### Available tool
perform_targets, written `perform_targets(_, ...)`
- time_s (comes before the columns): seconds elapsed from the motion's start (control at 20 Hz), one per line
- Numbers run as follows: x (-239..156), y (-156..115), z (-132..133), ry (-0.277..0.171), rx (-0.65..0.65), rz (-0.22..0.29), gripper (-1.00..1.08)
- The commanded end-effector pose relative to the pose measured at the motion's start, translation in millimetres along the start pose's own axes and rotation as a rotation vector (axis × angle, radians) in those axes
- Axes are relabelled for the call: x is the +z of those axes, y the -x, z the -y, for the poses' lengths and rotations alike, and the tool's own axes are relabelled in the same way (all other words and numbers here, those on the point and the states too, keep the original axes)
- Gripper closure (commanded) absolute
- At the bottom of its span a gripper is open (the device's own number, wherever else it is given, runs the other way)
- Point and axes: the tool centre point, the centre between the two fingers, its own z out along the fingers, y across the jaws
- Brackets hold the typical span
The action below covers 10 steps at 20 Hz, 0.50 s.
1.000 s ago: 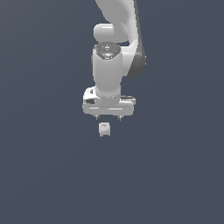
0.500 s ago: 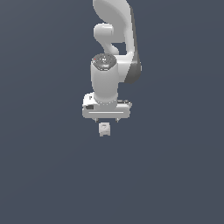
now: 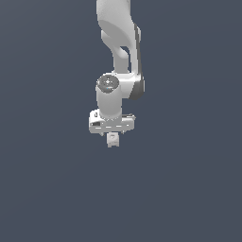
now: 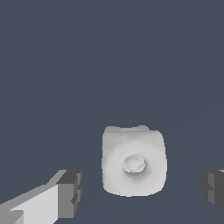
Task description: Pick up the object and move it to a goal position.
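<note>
One small off-white object (image 3: 112,140) lies on the flat dark grey-blue floor (image 3: 47,189) in the exterior view, just under the white gripper (image 3: 112,134), whose wide body hangs straight down from the arm (image 3: 118,33). It reads there as a pale, blocky lump far smaller than the gripper body, nearly all of it showing just below the gripper. The fingers are too short and too hidden in this view to judge. Against the earlier exterior pictures, the arm has swung so that the upper links now sit slightly further toward the exterior view's left, the round wrist cap sits lower, and the gripper body has come down closer to the object, which has kept its spot on the floor. In the wrist view the object (image 4: 134,161) is a squarish block with rounded, lumpy corners, soft shading across its face, and a small round dimple near the middle. It sits between the two fingertips (image 4: 70,193), one dark grey pad on a white finger at one side and the edge of the other pad at the far side. Clear floor (image 4: 109,57) shows between each pad and the object, so the fingers are spread wide and grasp nothing.
</note>
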Motion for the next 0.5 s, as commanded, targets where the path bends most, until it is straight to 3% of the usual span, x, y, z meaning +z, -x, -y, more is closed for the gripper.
perform_targets(0.0, 7.3, 3.2, -1.2, -0.002, -0.015, 0.001, -0.92)
perform_targets(0.45, 17.5, 4.5, -1.6, -0.002, -0.016, 0.003, -0.92)
